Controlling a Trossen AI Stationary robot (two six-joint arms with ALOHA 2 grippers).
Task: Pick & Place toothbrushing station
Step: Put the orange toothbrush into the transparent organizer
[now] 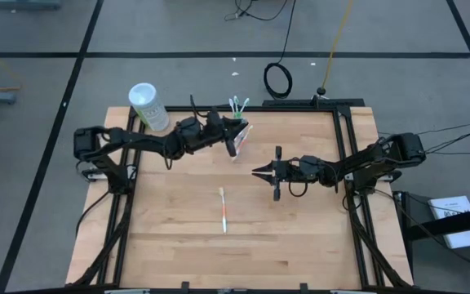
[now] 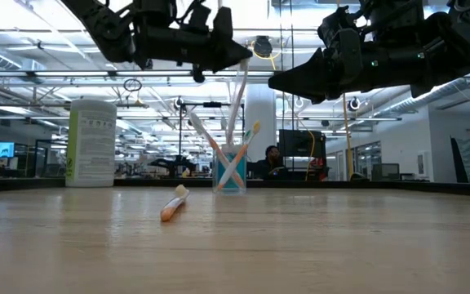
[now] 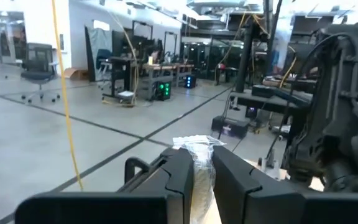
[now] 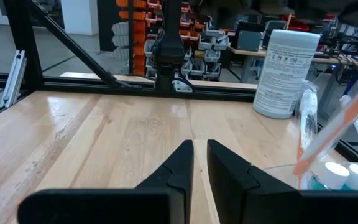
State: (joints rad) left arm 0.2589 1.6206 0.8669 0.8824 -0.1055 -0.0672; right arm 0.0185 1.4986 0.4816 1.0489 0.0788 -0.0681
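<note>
A small clear cup point(image 2: 230, 176) with several toothbrushes stands at the table's far middle; it also shows in the high view point(image 1: 237, 124) and the right wrist view point(image 4: 328, 180). My left gripper point(image 2: 239, 59) hangs above the cup, shut on a white toothbrush in a clear wrapper point(image 3: 201, 158). Another white and orange toothbrush point(image 1: 223, 210) lies flat on the table, nearer the front; it also shows in the low view point(image 2: 174, 204). My right gripper point(image 1: 257, 171) hovers to the right of the cup, slightly open and empty. My left gripper pinches the wrapped upper end of the toothbrush point(image 3: 199, 152) between its two fingers. The toothbrush's shaft point(image 2: 237, 106) hangs tilted below the gripper, and its lower end reaches down into the cup.
A white cylindrical canister with green print point(image 1: 149, 106) stands at the table's far left; it also shows in the low view point(image 2: 92, 143) and the right wrist view point(image 4: 284, 74). Black frame rails point(image 1: 345, 147) run along the table's sides. Bare wood point(image 1: 300, 237) lies toward the front.
</note>
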